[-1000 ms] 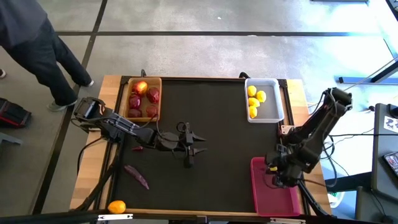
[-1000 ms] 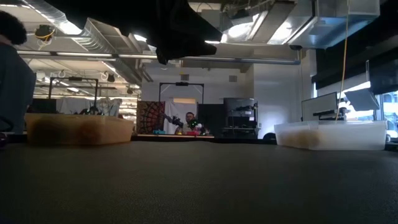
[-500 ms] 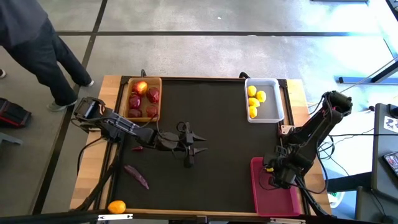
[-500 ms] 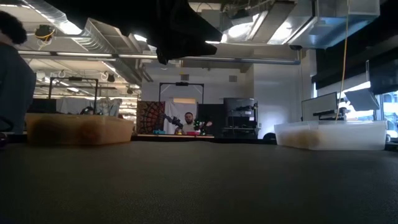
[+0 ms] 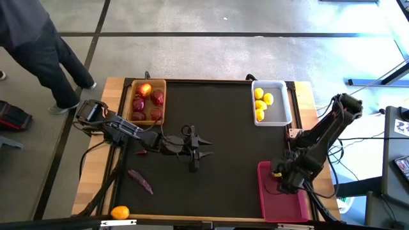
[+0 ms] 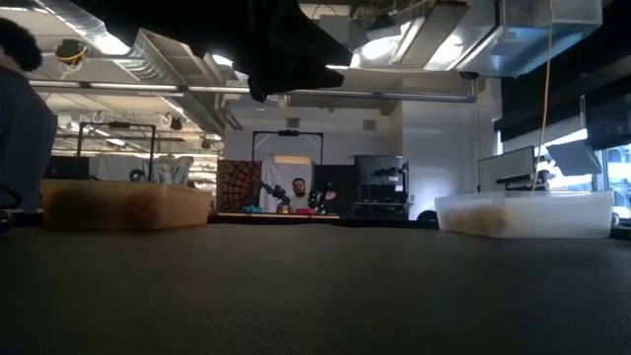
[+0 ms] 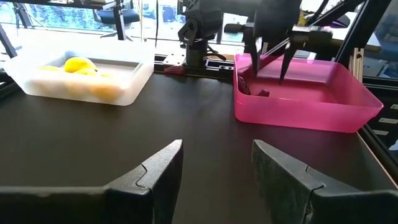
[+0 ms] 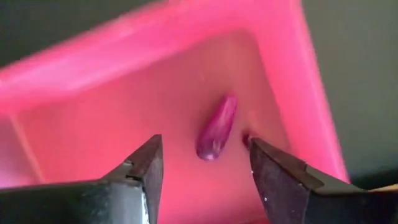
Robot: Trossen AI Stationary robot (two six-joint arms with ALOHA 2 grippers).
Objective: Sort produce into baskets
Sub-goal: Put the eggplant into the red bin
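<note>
My right gripper (image 8: 203,143) hangs open over the magenta-pink basket (image 5: 282,203), at its far end. A thin purple-red piece (image 8: 219,127) lies on the basket floor below the fingers, which do not touch it. My left gripper (image 5: 195,153) stands open over the mat's middle with nothing between its fingers (image 7: 163,168). The orange-tan basket (image 5: 147,101) holds dark red fruits. Yellow fruits lie in the white basket (image 5: 271,102). On the mat's near left lie a long purple-red piece (image 5: 140,181) and a small one (image 5: 140,153). An orange fruit (image 5: 119,212) sits at the near left corner.
A person (image 5: 38,45) stands beyond the table's far left corner. The black mat (image 5: 223,128) between the baskets is bare. In the left wrist view my right gripper (image 7: 272,62) shows above the pink basket (image 7: 311,93), with the white basket (image 7: 74,78) beside it.
My right gripper has opened above the pink basket while staying nearly in place. The purple-red piece now lies on the basket floor, free of the fingers.
</note>
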